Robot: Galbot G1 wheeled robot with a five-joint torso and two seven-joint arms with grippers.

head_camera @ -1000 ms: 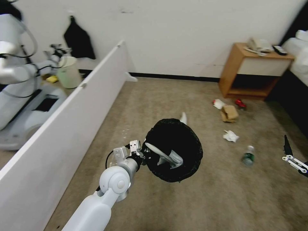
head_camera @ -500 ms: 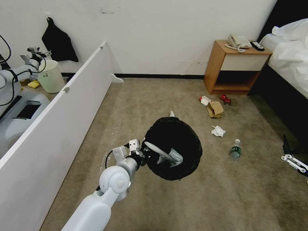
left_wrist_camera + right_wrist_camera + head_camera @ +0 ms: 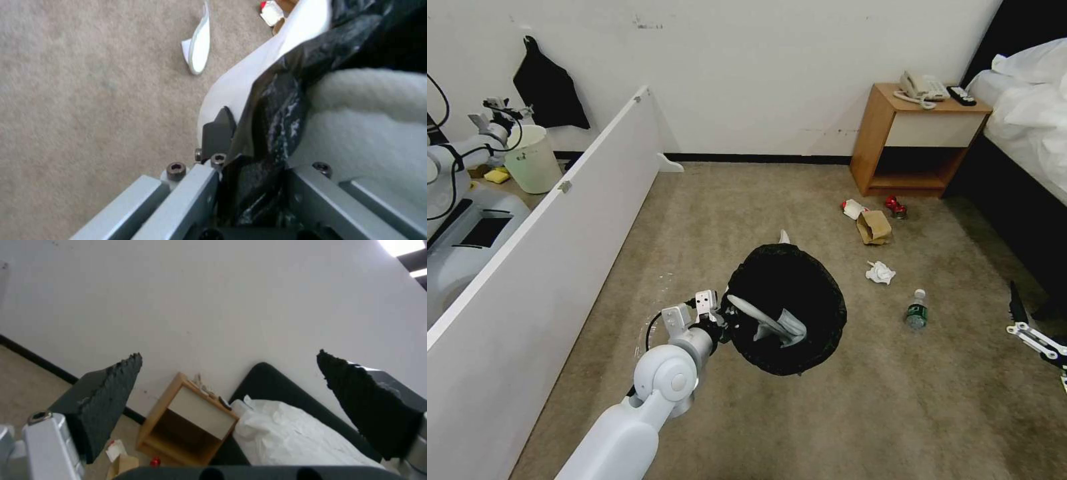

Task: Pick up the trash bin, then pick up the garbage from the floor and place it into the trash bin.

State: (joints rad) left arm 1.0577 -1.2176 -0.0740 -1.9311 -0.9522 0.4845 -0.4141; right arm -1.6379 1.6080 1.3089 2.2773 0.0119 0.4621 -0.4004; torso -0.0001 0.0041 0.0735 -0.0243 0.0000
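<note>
— Where does your left arm sit?
— Stretched forward and low at centre, elbow joint near you. Your left gripper [image 3: 727, 319] is clamped on the rim of the trash bin [image 3: 810, 280], one finger [image 3: 218, 131] outside the wall.
— And your right?
— Your right gripper [image 3: 1030, 320] hangs at the far right, off to the side, jaws spread wide, holding nothing.

Trash bin [image 3: 787, 310]: crinkled glossy black plastic liner. Nightstand [image 3: 917, 137]: smooth wood. Carpet [image 3: 727, 207]: matt, rough.
</note>
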